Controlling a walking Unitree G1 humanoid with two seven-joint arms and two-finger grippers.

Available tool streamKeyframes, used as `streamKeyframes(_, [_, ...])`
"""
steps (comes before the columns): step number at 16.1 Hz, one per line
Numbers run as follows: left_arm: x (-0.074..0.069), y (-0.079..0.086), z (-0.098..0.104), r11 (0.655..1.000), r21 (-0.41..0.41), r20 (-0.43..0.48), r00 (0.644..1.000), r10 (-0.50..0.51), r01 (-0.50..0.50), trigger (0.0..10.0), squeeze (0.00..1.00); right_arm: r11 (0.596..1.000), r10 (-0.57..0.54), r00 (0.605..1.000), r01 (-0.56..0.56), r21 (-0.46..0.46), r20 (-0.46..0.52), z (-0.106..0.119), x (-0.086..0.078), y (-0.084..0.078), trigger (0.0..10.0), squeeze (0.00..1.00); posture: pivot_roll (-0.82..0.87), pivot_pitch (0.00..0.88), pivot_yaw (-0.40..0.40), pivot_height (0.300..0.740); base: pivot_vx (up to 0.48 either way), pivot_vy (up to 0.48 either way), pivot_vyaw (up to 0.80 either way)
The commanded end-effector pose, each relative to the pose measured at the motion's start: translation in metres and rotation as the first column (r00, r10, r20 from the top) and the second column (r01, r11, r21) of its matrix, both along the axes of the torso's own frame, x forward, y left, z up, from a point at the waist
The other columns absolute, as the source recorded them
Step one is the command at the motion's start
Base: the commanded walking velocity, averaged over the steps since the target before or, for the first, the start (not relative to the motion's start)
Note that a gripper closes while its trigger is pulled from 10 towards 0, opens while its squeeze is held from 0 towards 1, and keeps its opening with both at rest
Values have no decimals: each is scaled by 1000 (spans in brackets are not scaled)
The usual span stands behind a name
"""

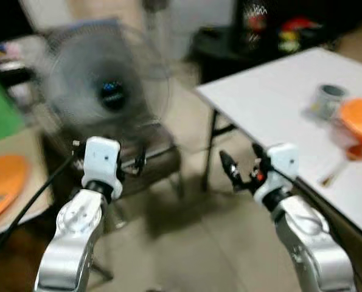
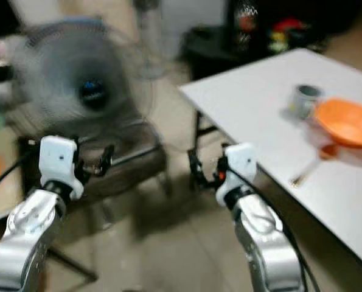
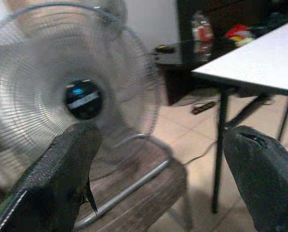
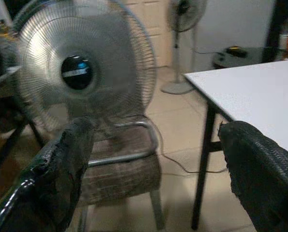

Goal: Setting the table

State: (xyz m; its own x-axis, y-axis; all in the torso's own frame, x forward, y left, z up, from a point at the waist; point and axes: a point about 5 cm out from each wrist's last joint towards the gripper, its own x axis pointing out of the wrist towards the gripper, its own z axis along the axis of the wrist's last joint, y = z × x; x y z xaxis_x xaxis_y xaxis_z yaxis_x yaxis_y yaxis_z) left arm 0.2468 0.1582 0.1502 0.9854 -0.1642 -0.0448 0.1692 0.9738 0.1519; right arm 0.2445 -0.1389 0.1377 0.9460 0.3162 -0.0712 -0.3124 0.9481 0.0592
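Observation:
A white table point(image 1: 272, 103) stands on the right. Near its far right edge lie an orange bowl point(image 1: 358, 118), a grey cup point(image 1: 330, 97) just behind it, and a spoon point(image 1: 342, 167) in front of it. On the left, an orange plate point(image 1: 1, 182) lies on a pale surface. My left gripper point(image 3: 163, 135) is open and empty, held up in front of the fan. My right gripper point(image 1: 241, 161) is also open and empty, hovering off the white table's near corner. The head views are blurred.
A large grey fan point(image 1: 111, 91) stands on a brown chair point(image 1: 150, 161) straight ahead, between the two surfaces. Behind is a dark low table point(image 1: 229, 45) with bottles and colourful items. Beige tiled floor point(image 1: 187, 231) lies between chair and white table.

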Motion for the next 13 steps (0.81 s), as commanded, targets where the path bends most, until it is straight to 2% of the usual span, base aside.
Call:
streamKeyframes(1, [0,1,3,1000,10,12,1000,-3,3,10000,0,1000,17,1000,-17,2,5,2,2,3,10000,1000,99,0,75,740,0,0,750])
streamKeyframes(13, [0,0,7,1000,-16,32,999,-21,21,10000,0,998,62,998,-62,3,-7,0,3,9,10000,1000,110,0,64,740,0,0,737])
